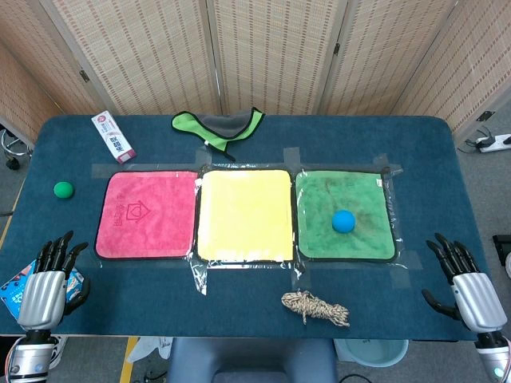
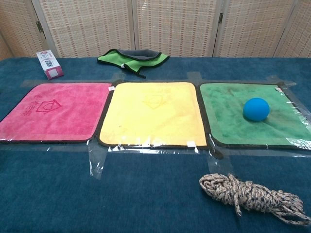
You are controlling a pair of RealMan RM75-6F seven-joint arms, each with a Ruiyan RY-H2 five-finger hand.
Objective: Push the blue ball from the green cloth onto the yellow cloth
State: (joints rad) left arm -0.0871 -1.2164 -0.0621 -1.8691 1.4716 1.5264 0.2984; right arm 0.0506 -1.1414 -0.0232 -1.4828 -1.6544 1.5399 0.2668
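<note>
Left hand [image 1: 49,281] and right hand [image 1: 465,281] hover above the table (fingers spread, empty).

Silver robot hand [image 1: 41,291], black fingers [image 1: 60,251]

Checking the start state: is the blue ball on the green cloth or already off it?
On it. The blue ball sits inside the green cloth, near the centre, clear of the yellow cloth. Neither hand touches it.

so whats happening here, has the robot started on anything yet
Not yet. The blue ball sits on the green cloth, with the yellow cloth right beside it and a pink cloth further along. Both hands hover at the near table corners, left hand and right hand, fingers spread and holding nothing. A coiled rope lies in front of the cloths.
</note>
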